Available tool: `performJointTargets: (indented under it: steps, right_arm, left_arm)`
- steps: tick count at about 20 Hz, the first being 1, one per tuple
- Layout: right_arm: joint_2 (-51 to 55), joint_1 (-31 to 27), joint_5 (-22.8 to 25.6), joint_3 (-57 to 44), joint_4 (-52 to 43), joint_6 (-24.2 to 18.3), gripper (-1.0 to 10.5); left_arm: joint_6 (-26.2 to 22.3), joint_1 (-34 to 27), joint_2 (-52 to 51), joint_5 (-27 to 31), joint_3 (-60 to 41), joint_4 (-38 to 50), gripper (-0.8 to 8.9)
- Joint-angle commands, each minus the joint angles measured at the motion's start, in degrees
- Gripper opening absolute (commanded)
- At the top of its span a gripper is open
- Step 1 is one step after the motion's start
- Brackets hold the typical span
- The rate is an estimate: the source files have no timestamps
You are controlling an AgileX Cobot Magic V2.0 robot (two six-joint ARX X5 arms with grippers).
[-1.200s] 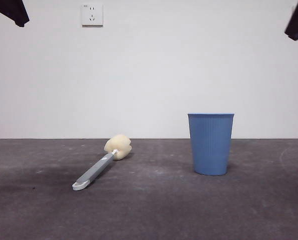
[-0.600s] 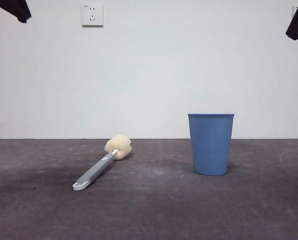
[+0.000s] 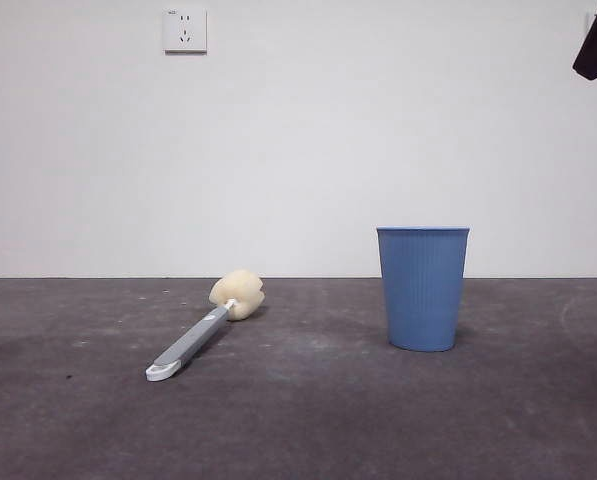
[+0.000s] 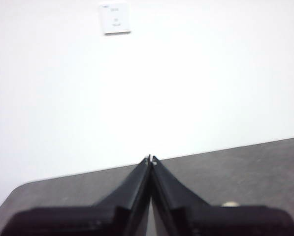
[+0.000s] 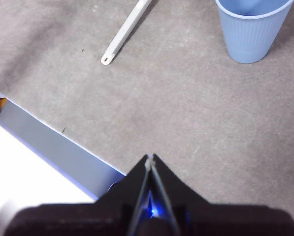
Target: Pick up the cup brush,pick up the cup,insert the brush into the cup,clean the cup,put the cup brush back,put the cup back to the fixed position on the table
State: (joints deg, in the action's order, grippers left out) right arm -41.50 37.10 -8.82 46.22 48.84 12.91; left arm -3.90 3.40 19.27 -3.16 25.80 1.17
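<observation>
Cup brush point(image 3: 204, 331) lies flat on the table point(image 3: 308, 420) left of centre — its long axis runs from the white looped end, near and left, to the sponge head, far and right. We see the cup point(image 3: 423, 288) upright well apart on the right. Both grippers hover high, jaws pressed together, holding nothing: left gripper point(image 4: 150, 159) faces the wall; right gripper point(image 5: 150, 157) looks down on both. We judge the work is done — plain white wall, one socket point(image 3: 184, 30) behind.

— How's your light?
— Even and bright; the wall point(image 4: 186, 88) blows out white in your left wrist view, which is soft.
— Shadows?
— Faint ones beside the cup point(image 3: 423, 288), on the table point(image 3: 308, 420).
</observation>
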Motion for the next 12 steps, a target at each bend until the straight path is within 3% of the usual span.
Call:
performJointTargets:
  steps: [1, 7, 12]
  right_arm:
    - [0.0, 0.1, 0.2, -0.3, -0.2, 0.5, 0.0]
    - [0.0, 0.1, 0.2, -0.3, -0.2, 0.5, 0.0]
    - [0.0, 0.1, 0.2, -0.3, -0.2, 0.5, 0.0]
  left_arm:
    - [-0.2, -1.9, -5.4, 0.1, -7.8, 0.2, -0.04]
    - [4.6, -4.2, -14.2, 0.1, -20.5, -0.1, -0.04]
    - [6.7, -4.2, -17.8, 0.1, -24.7, -3.9, -0.04]
